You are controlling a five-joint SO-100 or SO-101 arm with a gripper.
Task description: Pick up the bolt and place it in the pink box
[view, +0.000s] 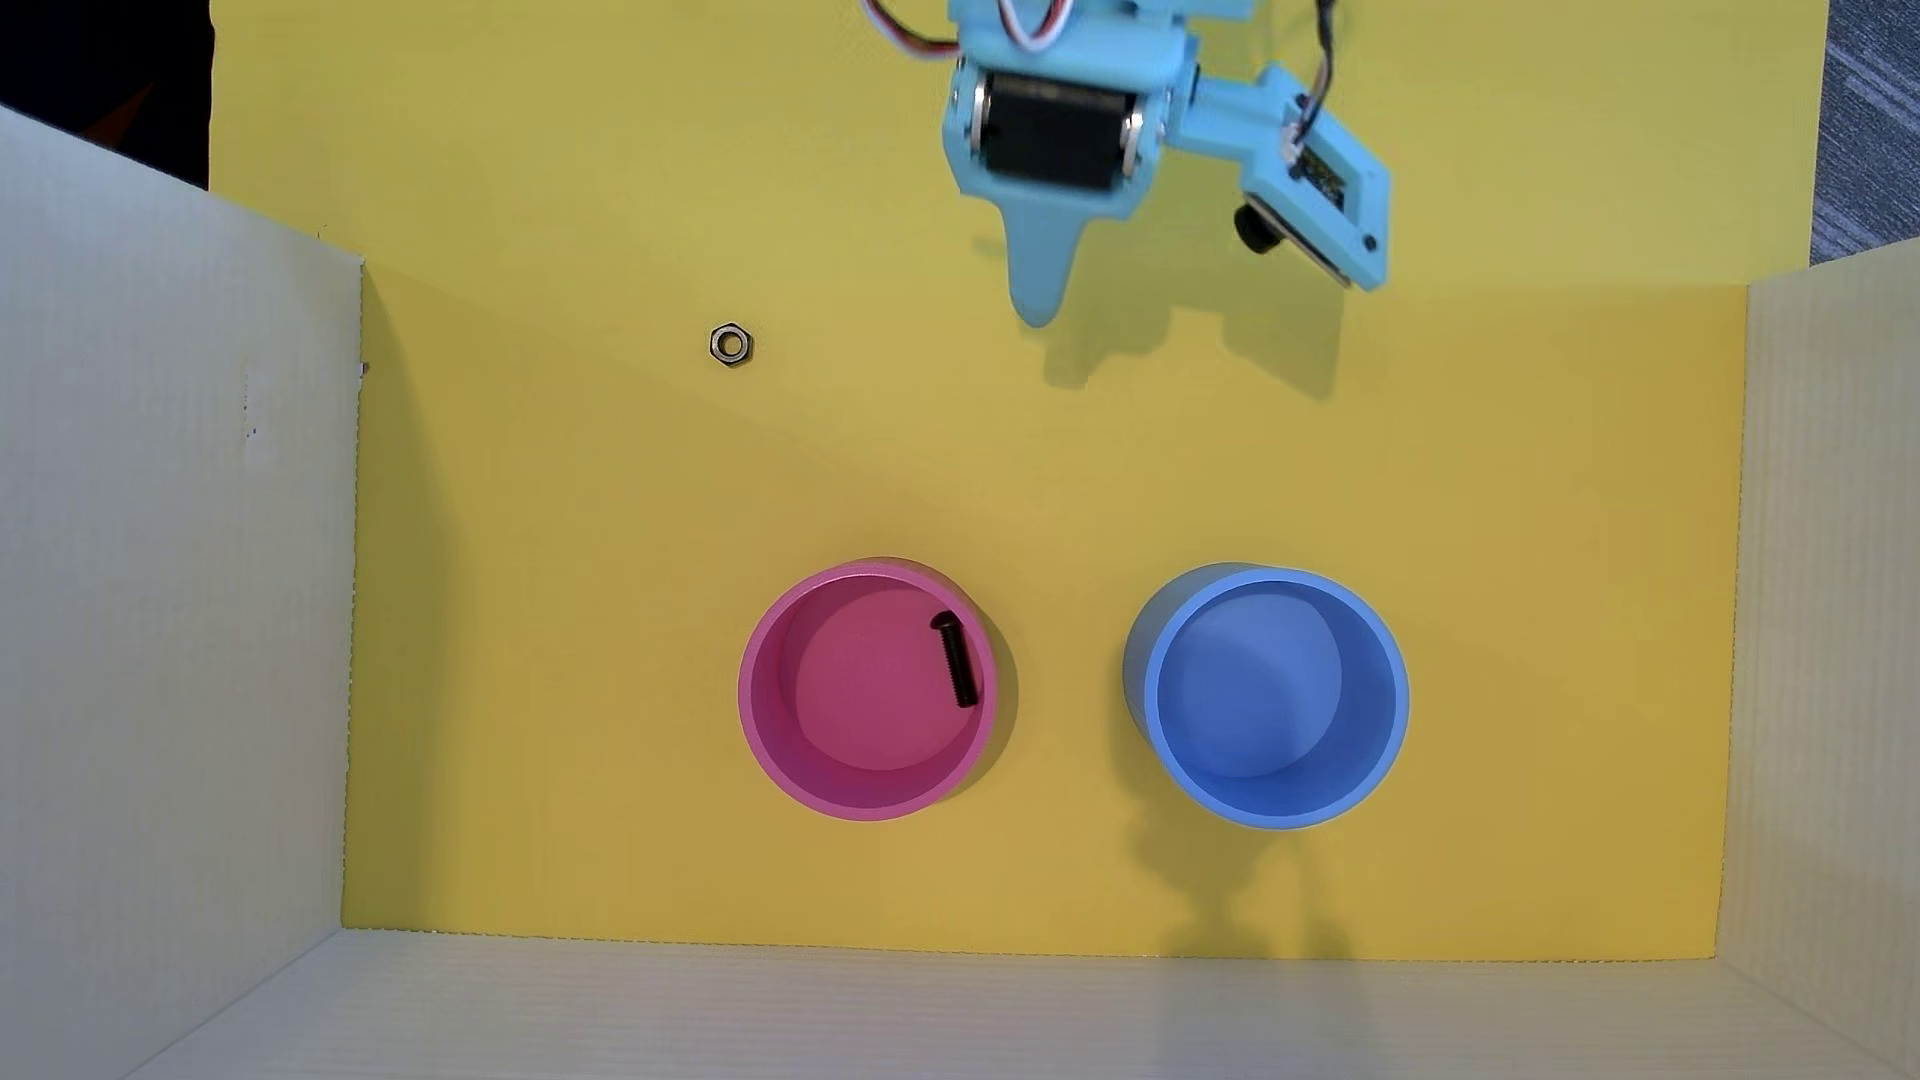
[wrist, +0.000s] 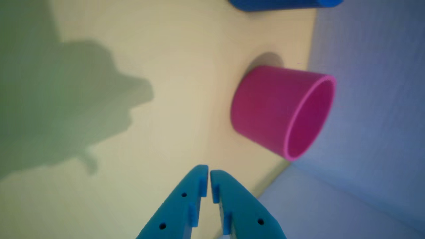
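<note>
Yellow bench (view: 582, 623): only overhead shows the bolt (view: 956, 659) inside the pink box (view: 764, 727), nut (view: 730, 344) well away; wrist view shows gripper (wrist: 209, 171) jaws pressed together, empty.

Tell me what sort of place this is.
Probably a makeshift tabletop robot test pen: a yellow mat walled by white corrugated board, with a pink box and blue box as sorting bins.

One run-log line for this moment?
small black metal bolt: inside round pink box | fingers: shut, empty, away from box | grey hexagonal nut: on yellow mat
</note>
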